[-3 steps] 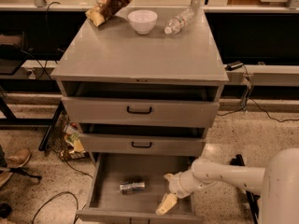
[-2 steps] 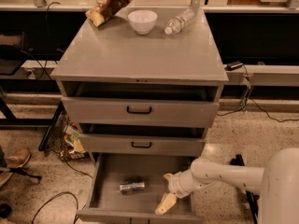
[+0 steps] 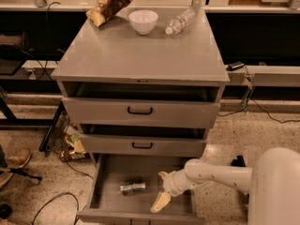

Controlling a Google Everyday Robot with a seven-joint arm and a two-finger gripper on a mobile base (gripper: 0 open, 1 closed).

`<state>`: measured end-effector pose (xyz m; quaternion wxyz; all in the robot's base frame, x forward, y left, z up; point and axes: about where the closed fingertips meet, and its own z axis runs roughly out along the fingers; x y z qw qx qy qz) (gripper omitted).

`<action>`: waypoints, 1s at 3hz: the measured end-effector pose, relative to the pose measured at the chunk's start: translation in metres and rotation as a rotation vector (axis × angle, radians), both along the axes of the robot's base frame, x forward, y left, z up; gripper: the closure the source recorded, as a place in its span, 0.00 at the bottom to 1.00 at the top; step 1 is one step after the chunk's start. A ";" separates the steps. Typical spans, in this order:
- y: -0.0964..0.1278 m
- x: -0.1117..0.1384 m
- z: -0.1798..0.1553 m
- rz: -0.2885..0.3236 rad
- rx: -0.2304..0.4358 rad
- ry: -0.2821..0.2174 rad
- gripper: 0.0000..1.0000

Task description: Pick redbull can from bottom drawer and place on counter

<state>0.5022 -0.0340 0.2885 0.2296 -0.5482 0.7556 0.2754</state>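
Redbull can (image 3: 132,187) is lying on its side on the bottom drawer (image 3: 140,168) floor, untouched, with the gripper (image 3: 158,191) hanging just right of it, fingers (image 3: 160,203) spread and holding nothing; judging this as the approach step, the next move is calling for shifting left to straddle the can before closing.

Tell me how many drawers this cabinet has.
3. The top drawer and the middle drawer sit slightly ajar under the counter; the bottom drawer is pulled far out, holding the redbull can, with the pincer open over its right side.
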 end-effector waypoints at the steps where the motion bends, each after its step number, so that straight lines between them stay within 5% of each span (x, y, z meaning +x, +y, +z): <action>1: 0.017 0.022 -0.023 0.004 0.020 -0.051 0.00; 3: 0.054 0.055 -0.067 0.014 0.056 -0.116 0.00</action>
